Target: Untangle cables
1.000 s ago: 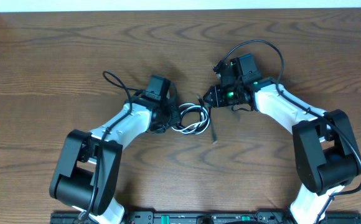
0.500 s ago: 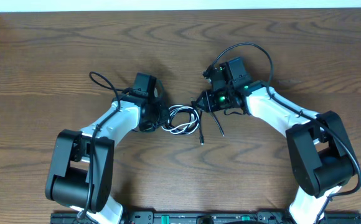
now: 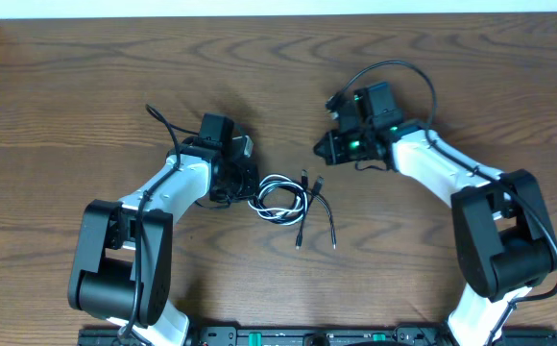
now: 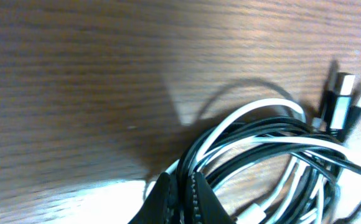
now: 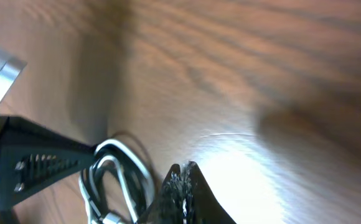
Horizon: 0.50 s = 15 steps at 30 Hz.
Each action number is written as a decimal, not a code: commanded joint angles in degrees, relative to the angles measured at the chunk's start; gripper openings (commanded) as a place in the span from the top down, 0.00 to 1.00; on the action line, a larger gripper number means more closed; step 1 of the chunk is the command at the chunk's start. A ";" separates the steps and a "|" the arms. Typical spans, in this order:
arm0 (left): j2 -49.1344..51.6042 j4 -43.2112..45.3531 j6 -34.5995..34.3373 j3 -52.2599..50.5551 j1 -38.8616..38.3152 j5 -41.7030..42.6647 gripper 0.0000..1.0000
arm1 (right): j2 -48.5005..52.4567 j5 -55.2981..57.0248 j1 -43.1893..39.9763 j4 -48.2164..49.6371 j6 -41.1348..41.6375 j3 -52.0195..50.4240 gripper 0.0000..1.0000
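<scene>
Sitting mid-tabletop (image 3: 86, 106), the cables (image 3: 283, 199) were 1 black-and-white loop, plug ends trailing off to the right. Left jaws pinched the loop's left edge. Right jaws were pressed together, empty, well apart from it.

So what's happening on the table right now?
The left hand is pinched shut on one edge of the tangled bundle of thin white and black cables, which lies on the wooden table. The right hand is shut and empty, off to the bundle's other side. A few plug ends stick out loose.
</scene>
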 commanded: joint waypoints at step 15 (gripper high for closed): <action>0.74 9.90 -0.50 -0.61 0.07 12.61 0.92 | -1.75 -1.03 -2.38 -8.59 -0.79 1.03 0.78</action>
